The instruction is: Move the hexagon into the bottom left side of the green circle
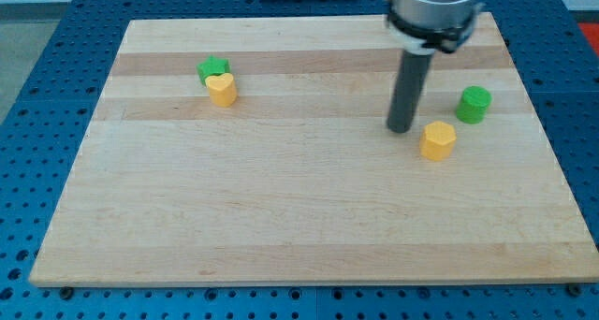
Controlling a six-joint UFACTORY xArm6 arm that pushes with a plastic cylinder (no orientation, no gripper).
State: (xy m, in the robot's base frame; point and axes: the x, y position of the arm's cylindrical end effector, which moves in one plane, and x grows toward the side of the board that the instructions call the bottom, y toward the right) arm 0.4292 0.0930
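Camera view: no gripper, so no grip state to tell, just my tip [401,129] down on the desk [281,217], just left of the yellow hexagon [438,140], likely lining up a push. Hexagon sits near the green circle [474,105], lower left of it. Far left: green block [213,69] touching yellow heart [223,90]. Pale wood board on blue pegboard [37,95].

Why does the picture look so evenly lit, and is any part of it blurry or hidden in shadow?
In the camera view, light is soft and even, with only faint shadows under the yellow hexagon and green circle; no glare on the wooden board. My tip, just to the hexagon's left, looks slightly blurred, while the arm's top is cut off by the view's upper edge; the green block and yellow heart are slightly soft.
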